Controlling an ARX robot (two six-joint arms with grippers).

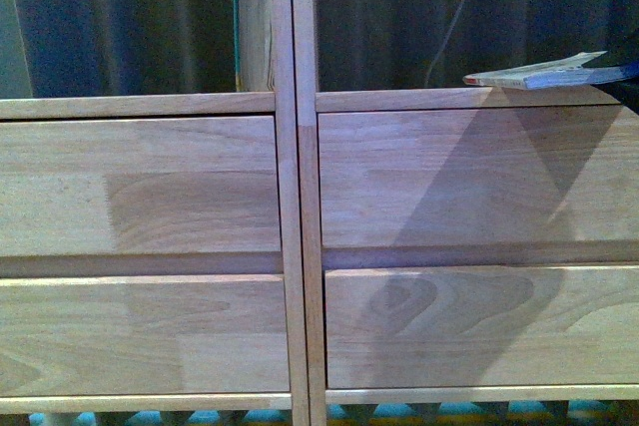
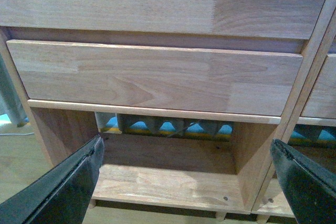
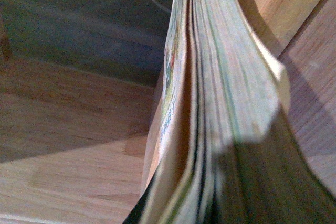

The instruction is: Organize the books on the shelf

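At the upper right of the front view, the book (image 1: 544, 72) lies nearly flat. Its pale page edges face the camera, and its left end sits on or just above the top rail of the right-hand column of the shelf (image 1: 300, 197). The other end runs out of the frame on the right. It throws a broad slanting shadow down the drawer fronts (image 1: 140, 187) below. Behind the open compartments across the top hangs a dark curtain (image 1: 130, 17), with a thin pale cable (image 1: 449, 17) trailing in front of it.

The right wrist view shows the same book (image 3: 220, 103) very close and edge-on. The stacked pages and the printed cover rise from the bottom middle of the frame, with light wood on both sides. The right gripper (image 3: 173, 216) is pinching the book. Only a dark sliver of one finger (image 3: 132, 217) shows at the lower edge, pressed against the cover.

In the left wrist view, the left gripper (image 2: 186, 141) is spread wide and holds nothing. Its two black fingers (image 2: 68, 182) stand at the lower left and lower right corners of the frame. Between them is the shelf's lowest open compartment, with a bare bottom board (image 2: 157, 187). Two plain drawer fronts are stacked above it in the upper half of the frame.
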